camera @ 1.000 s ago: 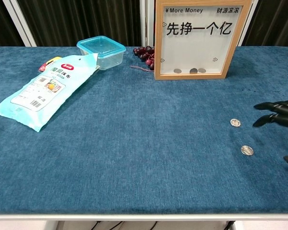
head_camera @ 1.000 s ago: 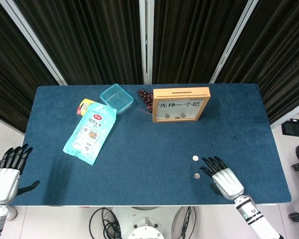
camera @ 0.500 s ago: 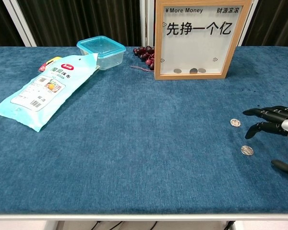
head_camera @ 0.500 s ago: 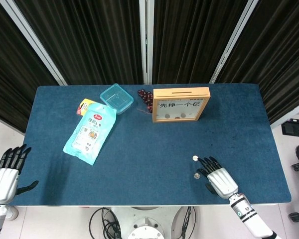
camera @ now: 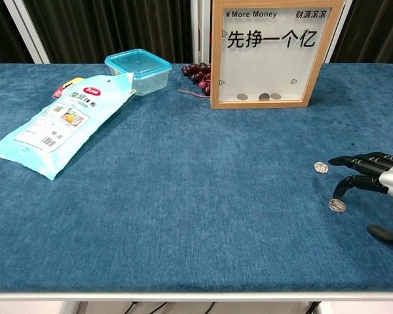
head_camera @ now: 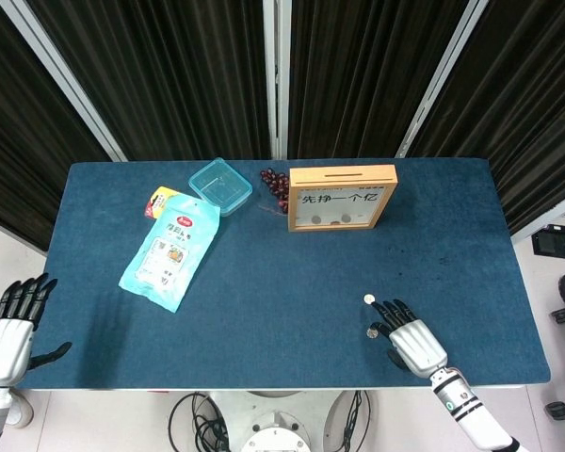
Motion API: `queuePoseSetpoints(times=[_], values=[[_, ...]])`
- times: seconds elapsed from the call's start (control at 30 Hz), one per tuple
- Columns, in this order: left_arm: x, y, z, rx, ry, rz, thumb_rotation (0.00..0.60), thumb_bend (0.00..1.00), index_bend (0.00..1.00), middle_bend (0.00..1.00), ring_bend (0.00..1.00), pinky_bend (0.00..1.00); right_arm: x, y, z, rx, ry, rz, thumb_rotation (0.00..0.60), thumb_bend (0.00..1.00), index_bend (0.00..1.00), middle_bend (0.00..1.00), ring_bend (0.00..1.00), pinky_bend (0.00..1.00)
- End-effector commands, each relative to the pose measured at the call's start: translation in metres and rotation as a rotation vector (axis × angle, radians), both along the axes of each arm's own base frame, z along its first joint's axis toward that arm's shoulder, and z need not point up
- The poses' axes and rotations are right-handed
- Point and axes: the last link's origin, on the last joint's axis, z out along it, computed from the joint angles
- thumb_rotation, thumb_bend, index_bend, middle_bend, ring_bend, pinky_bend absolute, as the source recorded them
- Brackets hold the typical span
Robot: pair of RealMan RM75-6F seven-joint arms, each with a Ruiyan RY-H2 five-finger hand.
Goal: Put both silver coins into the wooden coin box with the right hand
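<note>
The box [head_camera: 342,198] stands upright at the desk's [head_camera: 264,282] far edge, long axis left to right, its glass front facing the robot. Both coins lie flat toward five o'clock: one [camera: 321,168] farther, one [camera: 337,206] nearer. The right hand [camera: 373,180] hovers beside them, fingers spread, holding nothing, one fingertip just above the nearer coin. The left hand [head_camera: 9,330] hangs released off the desk at eight o'clock. Blue cloth covers the desk; dark curtains hang behind.

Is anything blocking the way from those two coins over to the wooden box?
Nothing visible does. Bare blue table lies between the two coins and the wooden coin box; the right robot hand is beside them.
</note>
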Motion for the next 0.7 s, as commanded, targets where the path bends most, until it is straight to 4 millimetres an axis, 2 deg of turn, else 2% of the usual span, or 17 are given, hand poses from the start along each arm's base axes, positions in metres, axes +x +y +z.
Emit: queuePoseSetpoints(times=[0.03,0.7], values=[[0.0,-0.0002,0.0,0.0,0.0,0.0,0.6,0.04,0.0,0.0,0.0,0.0,0.0002,-0.0002,-0.0004,0.001,0.0,0.0,0.6,0.32,0.29,0.0,0.0,0.0],[-0.0011,0.0001,0.0003,-0.007,0.003,0.009,0.6,0.04,0.0,0.0,0.0,0.0,0.0017,-0.0022,-0.0058,0.011,0.01,0.001,0.6,0.33,0.29,0.0,0.0,0.0]])
